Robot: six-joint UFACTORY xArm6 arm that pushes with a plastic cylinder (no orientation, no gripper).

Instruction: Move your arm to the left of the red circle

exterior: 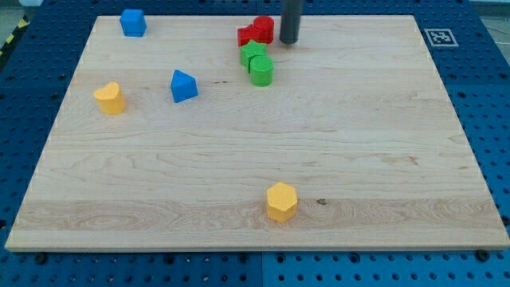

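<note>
The red circle (pixel 264 28) stands near the view's top, just right of centre, touching a second red block (pixel 248 36) on its left. My tip (pixel 288 41) is on the board close to the red circle's right side, with a small gap. Below the red blocks sit a green star-like block (pixel 253 53) and a green cylinder (pixel 261 70), touching each other.
A blue block (pixel 133 22) sits at the view's top left, a blue triangular block (pixel 183 85) at left centre, a yellow block (pixel 110 98) farther left, and a yellow hexagon (pixel 281 201) near the bottom centre. A marker tag (pixel 439 37) is at the board's top right corner.
</note>
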